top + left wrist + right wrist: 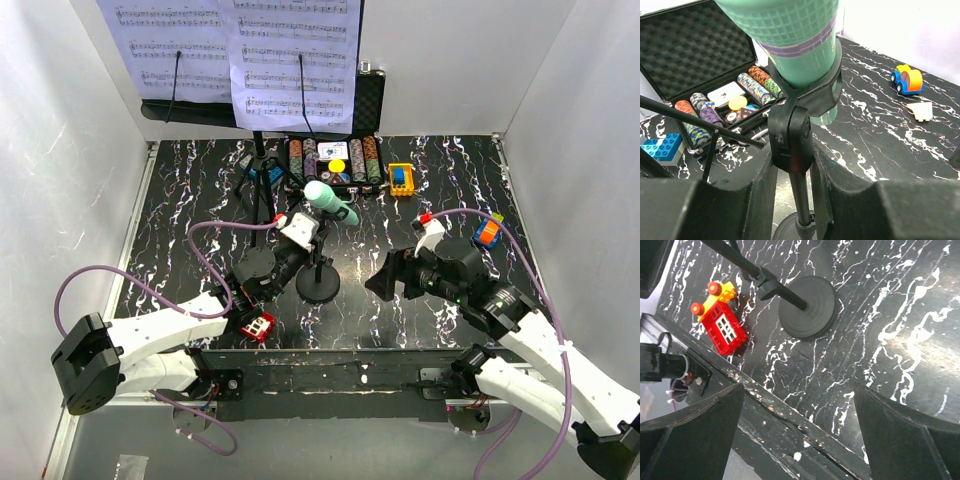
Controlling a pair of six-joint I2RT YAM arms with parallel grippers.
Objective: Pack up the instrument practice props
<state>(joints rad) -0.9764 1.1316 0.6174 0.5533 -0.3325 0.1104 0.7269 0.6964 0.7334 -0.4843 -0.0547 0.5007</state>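
Note:
The mint-green microphone (330, 202) (790, 40) rests tilted in the clip of the small black mic stand (319, 285) (790, 135), whose round base (807, 307) sits mid-table. My left gripper (303, 243) (792, 160) has both fingers pressed against the stand's black joint block just under the clip. To the stand's right, my right gripper (385, 277) (799, 387) hangs wide open above the table's front edge, holding nothing. The tall black music stand (262, 150) is at the back, with white sheet-music pages (290, 60) on its desk.
An open case of poker chips (335, 160) (700, 60) lies behind the microphone. A red-and-yellow toy (257, 325) (722, 322) is near the front edge. An orange-and-blue toy car (487, 230) (906, 80) and a yellow-blue block (401, 178) sit at the right. White walls enclose the table.

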